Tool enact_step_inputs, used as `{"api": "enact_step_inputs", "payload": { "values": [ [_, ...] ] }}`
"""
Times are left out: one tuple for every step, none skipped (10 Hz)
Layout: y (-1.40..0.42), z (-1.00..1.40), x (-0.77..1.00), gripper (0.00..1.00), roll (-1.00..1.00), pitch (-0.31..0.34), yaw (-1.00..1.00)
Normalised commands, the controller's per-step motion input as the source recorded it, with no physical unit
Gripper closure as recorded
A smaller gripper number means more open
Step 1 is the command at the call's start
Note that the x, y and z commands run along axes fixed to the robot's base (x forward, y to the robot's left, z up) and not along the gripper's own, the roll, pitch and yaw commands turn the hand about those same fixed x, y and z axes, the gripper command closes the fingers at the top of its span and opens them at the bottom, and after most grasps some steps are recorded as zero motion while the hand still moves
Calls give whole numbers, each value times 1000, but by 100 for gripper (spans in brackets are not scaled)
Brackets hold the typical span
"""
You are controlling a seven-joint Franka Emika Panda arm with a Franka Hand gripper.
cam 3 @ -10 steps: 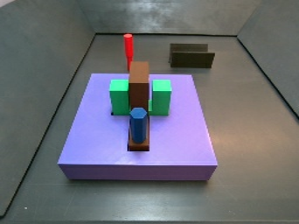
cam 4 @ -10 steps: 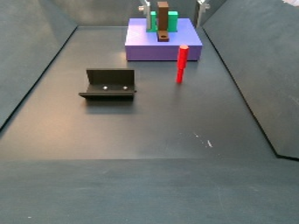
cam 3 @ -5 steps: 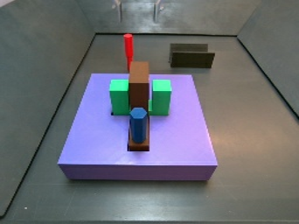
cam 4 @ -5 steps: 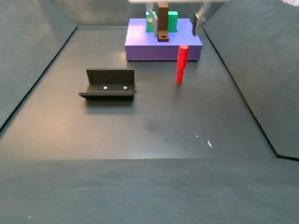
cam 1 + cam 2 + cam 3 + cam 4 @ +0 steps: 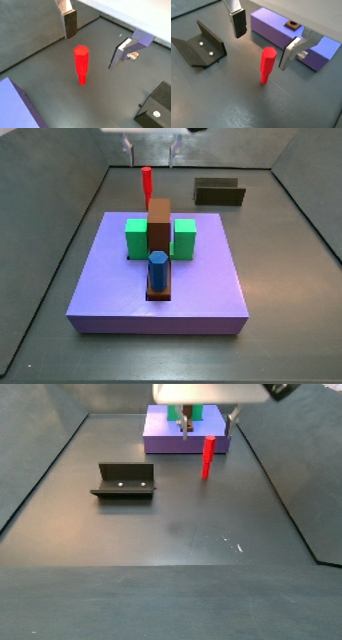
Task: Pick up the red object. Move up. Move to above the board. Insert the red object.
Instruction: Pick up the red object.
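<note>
The red object [image 5: 81,64] stands upright on the dark floor [image 5: 174,524], just off the edge of the purple slab [image 5: 160,273]. In both wrist views the pincer [image 5: 93,42] hangs above it with its jaws spread wide, one finger [image 5: 238,22] on either side of the rod's top and neither touching it; the rod [image 5: 268,64] sits roughly midway in the gap, lower than the pads.

In a side view the pincer [image 5: 150,150] shows at the top edge, directly over the red object [image 5: 146,185]. In a side view from the opposite end the pincer [image 5: 203,422] hangs above the slab's near edge and the red object [image 5: 209,456].

The board [image 5: 159,236] lies along the middle of the slab between two green blocks [image 5: 136,238], with a blue peg [image 5: 158,270] standing in its near end. The fixture [image 5: 126,480] stands on the floor well apart from the rod.

Compared with half a second ago, the pincer has come lower into the side views; the rod, board and fixture have not moved.
</note>
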Motion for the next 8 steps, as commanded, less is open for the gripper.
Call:
{"api": "enact_step_inputs", "payload": {
  "values": [
    [-74,-297,0,0,13,27,0],
    [-74,-314,0,0,0,39,0],
    [-137,-329,-126,0,0,16,-134],
    [0,-226,-31,0,0,1,-63],
    [0,0,-80,0,0,-20,0],
    [0,-209,0,0,30,0,0],
    [0,-129,0,0,0,0,0],
    [0,-103,0,0,0,0,0]
  ]
}}
